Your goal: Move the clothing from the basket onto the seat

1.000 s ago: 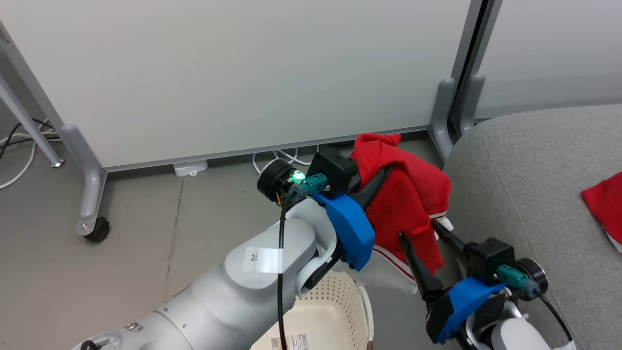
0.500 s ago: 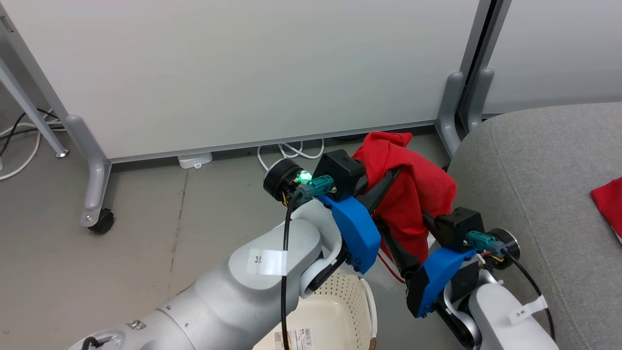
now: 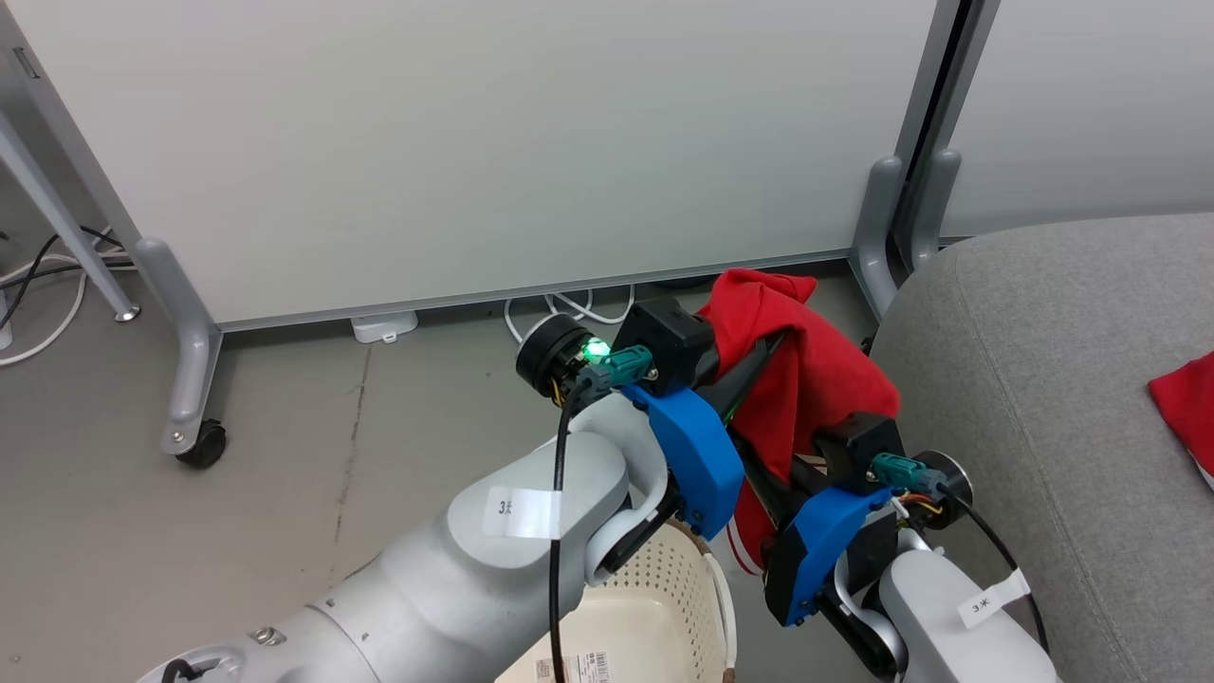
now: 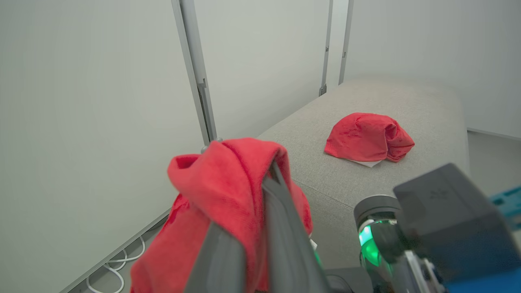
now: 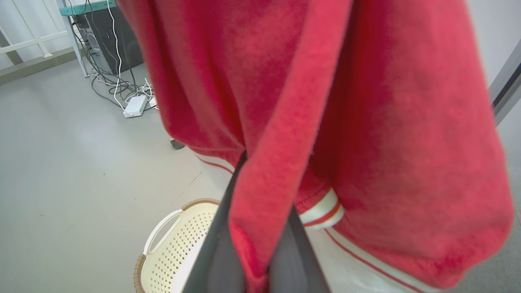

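Both arms hold one red garment (image 3: 806, 379) up just beside the grey seat (image 3: 1043, 379), with the cream basket (image 3: 664, 579) below. The left wrist view shows the left gripper (image 4: 264, 195) clamped on a fold and a second red garment (image 4: 368, 136) lying on the seat. The right wrist view shows the right gripper (image 5: 260, 203) pinching cloth. The head view shows a paper label (image 3: 569, 664) in the basket's base.

There are 2 red garments: 1 hanging garment (image 3: 816, 379) and 1 bunched garment (image 4: 368, 136), which lies on the 1 grey seat (image 3: 1043, 379). 2 grippers pinch the hanging garment, the left gripper (image 4: 252, 195) and the right gripper (image 5: 264, 191). Below them is 1 cream basket (image 3: 664, 588). The head view shows 2 white panels, 1 wide panel (image 3: 474, 142) and 1 narrower panel (image 3: 1091, 95), and 1 castor wheel (image 3: 202, 444). The right wrist view adds 1 white power strip (image 5: 136, 106).
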Controlling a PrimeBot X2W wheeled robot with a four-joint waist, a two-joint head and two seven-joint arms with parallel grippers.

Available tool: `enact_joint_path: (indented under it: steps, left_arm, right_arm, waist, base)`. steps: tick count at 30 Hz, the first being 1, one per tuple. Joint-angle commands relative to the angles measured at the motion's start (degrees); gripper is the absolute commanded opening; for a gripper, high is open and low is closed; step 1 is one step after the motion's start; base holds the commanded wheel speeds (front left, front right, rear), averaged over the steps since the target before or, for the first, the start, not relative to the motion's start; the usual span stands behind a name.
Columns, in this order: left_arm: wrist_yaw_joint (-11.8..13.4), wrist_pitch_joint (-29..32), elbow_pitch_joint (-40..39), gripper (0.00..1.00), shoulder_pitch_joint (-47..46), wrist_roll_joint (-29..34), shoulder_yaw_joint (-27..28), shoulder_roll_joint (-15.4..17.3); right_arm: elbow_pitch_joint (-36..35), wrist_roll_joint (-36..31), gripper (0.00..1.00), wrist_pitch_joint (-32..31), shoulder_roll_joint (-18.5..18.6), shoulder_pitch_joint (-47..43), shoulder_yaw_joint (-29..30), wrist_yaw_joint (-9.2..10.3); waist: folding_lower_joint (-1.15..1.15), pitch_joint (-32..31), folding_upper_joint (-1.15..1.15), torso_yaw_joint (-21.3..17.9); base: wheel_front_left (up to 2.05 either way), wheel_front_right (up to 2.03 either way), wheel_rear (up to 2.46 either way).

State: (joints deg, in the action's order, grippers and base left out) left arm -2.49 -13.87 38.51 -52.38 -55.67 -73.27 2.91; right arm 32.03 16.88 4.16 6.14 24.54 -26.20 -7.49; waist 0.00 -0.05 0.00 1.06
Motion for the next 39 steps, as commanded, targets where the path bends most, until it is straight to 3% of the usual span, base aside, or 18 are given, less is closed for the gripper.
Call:
enact_joint_path:
  steps: [1,21,24,25,26,39]
  left_arm:
    - [0.2,-0.1,0.0,0.0,0.3,-0.3,-0.1,0.0]
    - [-0.3,0.4,0.8,0.0,1.1,-1.2,-0.3,0.0]
    - [-0.2,0.5,0.7,0.49,1.2,-1.3,-0.3,0.0]
    - [-0.3,0.5,0.7,0.96,1.2,-1.3,-0.3,0.0]
    - [-0.3,0.4,0.7,1.0,1.2,-1.2,-0.3,0.0]
    - [0.3,-1.3,2.3,1.0,4.1,-0.1,0.9,0.0]
  right_arm:
    - [0.5,0.5,0.0,0.4,0.2,1.1,-0.3,-0.01]
    - [3.1,1.6,0.0,2.4,0.3,2.4,-1.5,-0.01]
    - [3.2,1.8,0.0,2.5,0.4,2.5,-1.7,-0.01]
    - [3.3,1.8,0.0,2.6,0.4,2.4,-1.8,-0.01]
    - [3.4,1.9,0.0,2.6,0.5,2.5,-1.9,-0.01]
    - [3.5,1.7,0.0,3.0,0.7,2.3,-1.3,-0.01]
  waist:
    - [0.0,-0.1,0.0,-0.1]
    - [0.0,-0.4,0.0,-1.8]
    - [0.0,-0.4,0.0,-2.0]
    - [0.0,-0.5,0.0,-2.1]
    - [0.0,-0.5,0.0,-2.1]
    - [0.0,-0.3,0.0,-2.3]
  base:
    - [0.0,0.0,0.0]
    - [0.0,0.0,0.0]
    - [0.0,0.0,0.0]
    - [0.0,0.0,0.0]
    - [0.0,0.0,0.0]
    - [0.0,0.0,0.0]
